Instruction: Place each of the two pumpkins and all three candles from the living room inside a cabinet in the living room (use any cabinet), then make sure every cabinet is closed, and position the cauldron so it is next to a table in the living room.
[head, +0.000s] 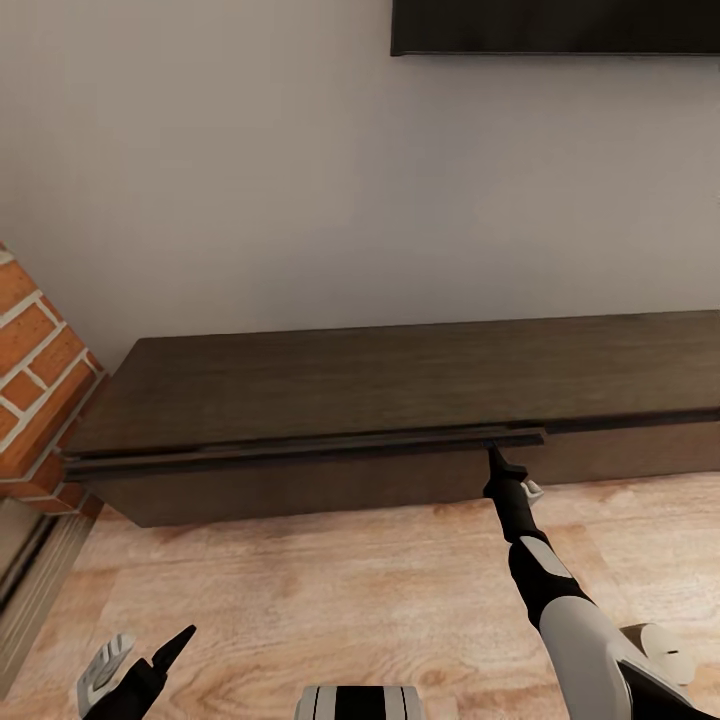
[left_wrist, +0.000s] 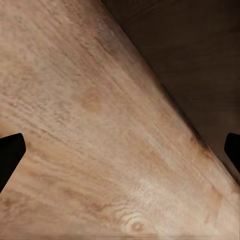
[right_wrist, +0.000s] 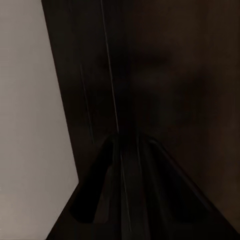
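Head view: right hand (head: 492, 455) at cabinet (head: 400, 385) drawer edge.

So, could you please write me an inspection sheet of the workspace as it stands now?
Surface: wood-plank floor, bare but for a candle at the lower right.
Job's things: cabinet, long, low, dark brown; its left drawer front stands slightly out from the body. One cream candle on the floor, partly behind the right arm; no pumpkins seen.
Clutter: nothing seen on the cabinet top.
Grippers: right gripper has its tip at the drawer front's upper edge, fingers close together; left gripper low over the floor, fingers apart.
Cables: nothing seen.
Surroundings: plain wall, dark screen mounted above, brick column at the left.
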